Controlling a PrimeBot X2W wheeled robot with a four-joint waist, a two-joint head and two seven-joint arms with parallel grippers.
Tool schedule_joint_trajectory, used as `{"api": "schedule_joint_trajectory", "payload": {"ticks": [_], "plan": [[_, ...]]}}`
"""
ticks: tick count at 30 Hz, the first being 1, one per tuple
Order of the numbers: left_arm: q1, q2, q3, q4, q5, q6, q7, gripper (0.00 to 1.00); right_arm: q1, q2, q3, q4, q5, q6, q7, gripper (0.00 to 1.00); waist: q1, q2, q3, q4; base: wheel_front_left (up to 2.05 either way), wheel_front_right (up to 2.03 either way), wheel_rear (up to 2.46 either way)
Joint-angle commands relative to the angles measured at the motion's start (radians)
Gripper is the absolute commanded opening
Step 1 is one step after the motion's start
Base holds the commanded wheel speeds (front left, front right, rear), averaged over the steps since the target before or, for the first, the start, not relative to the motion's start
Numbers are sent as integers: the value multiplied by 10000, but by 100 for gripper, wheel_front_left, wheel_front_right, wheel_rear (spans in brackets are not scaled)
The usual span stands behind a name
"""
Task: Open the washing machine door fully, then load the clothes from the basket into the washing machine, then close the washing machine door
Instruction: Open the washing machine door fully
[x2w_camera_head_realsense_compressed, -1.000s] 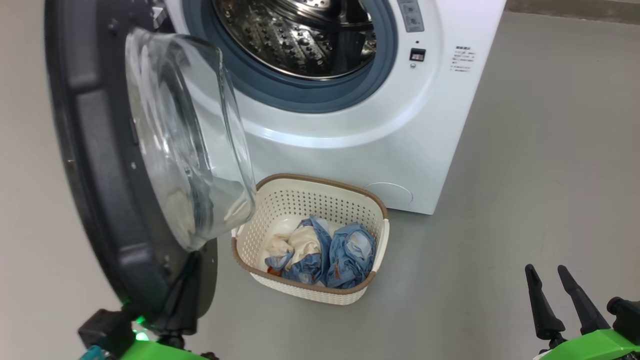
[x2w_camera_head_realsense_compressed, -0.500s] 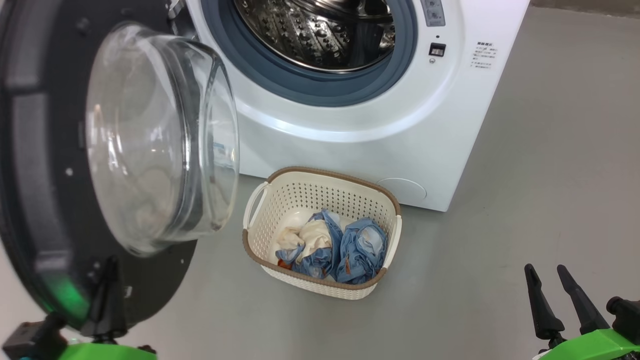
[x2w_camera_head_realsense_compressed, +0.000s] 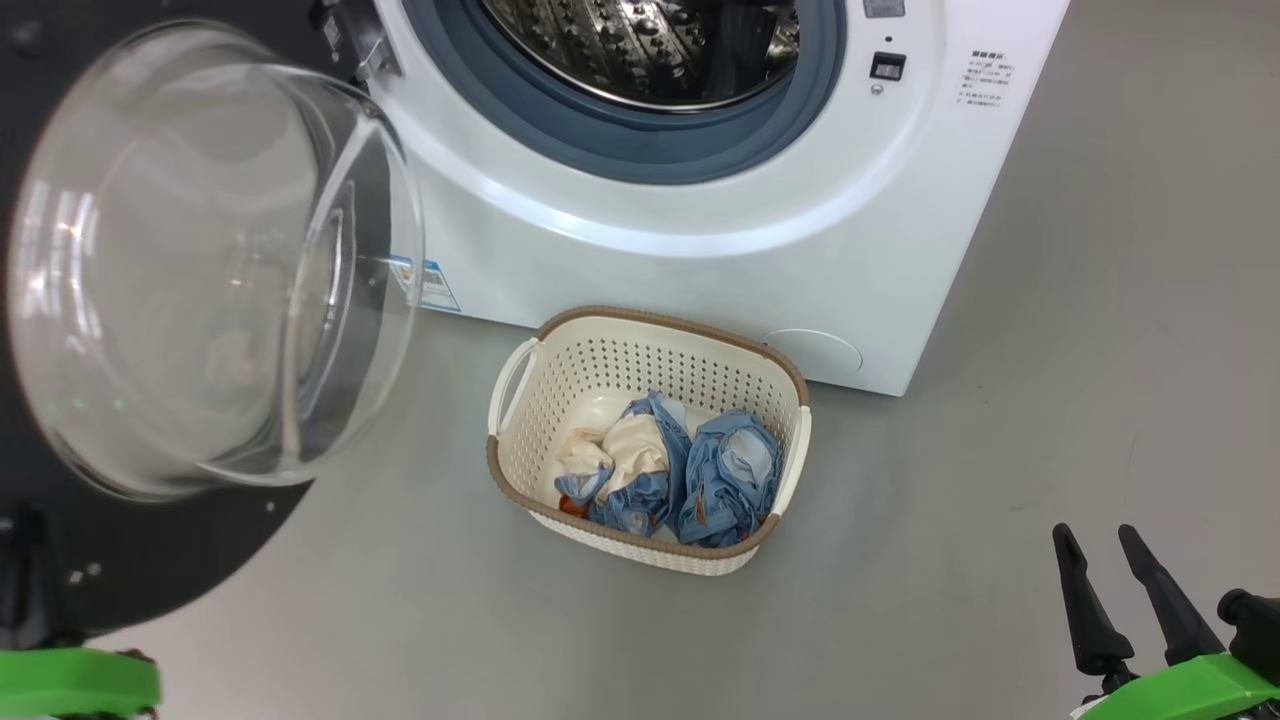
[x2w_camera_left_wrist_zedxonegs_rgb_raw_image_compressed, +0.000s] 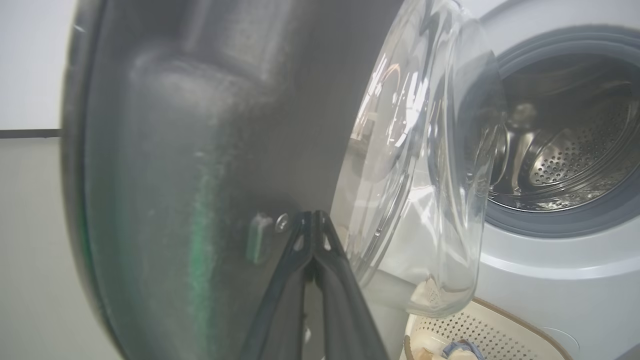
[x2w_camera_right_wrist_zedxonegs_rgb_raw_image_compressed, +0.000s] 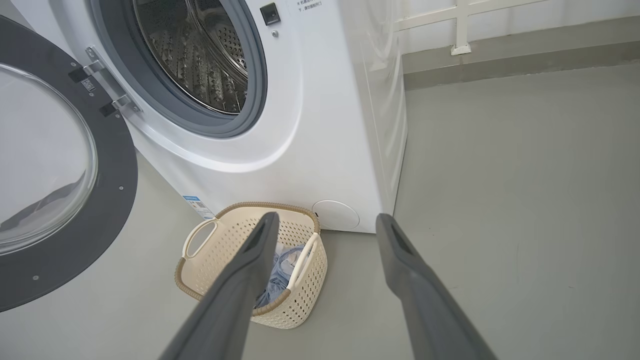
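The washing machine door (x2w_camera_head_realsense_compressed: 200, 260), left of the frame, has swung much wider in the last second and looks almost fully open. The left pincer (x2w_camera_left_wrist_zedxonegs_rgb_raw_image_compressed: 312, 217) is closed, tips on the door's dark inside. The right pincer (x2w_camera_head_realsense_compressed: 1092, 532) is open, lower right. The clothes (x2w_camera_head_realsense_compressed: 690, 480) sit in the basket (x2w_camera_head_realsense_compressed: 650, 318), centre, ready for loading.

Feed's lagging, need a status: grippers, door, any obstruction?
Left gripper shut, tips at inner face of washing machine door. Right gripper open, over floor. Door wide open; clothes in basket. Nothing blocking drum opening.

door (x2w_camera_head_realsense_compressed: 210, 260): clear glossy glass | drum (x2w_camera_head_realsense_compressed: 640, 50): perforated steel | basket (x2w_camera_head_realsense_compressed: 620, 375): perforated plastic
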Motion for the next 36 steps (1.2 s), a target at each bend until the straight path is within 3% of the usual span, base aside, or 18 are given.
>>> {"api": "schedule_joint_trajectory", "payload": {"ticks": [1,12,22,36], "plan": [[-455,588,626,-70,83,115,-65,0,-223,-212,229,-261,-64,29,-122,100,0,0,49,-4,0,0,0],[-1958,1625,2013,1896,104,-101,-65,0,-501,-337,275,-288,-121,29,-122,100,0,0,609,-121,0,0,0],[-3336,2649,2517,3641,53,-356,-65,0,-985,-382,243,-390,-224,29,-122,100,0,0,1396,-317,0,0,0],[-4322,3283,2774,4732,357,-380,-65,0,-1365,-360,232,-338,-328,29,-122,100,0,0,1712,-437,0,0,0]]}}
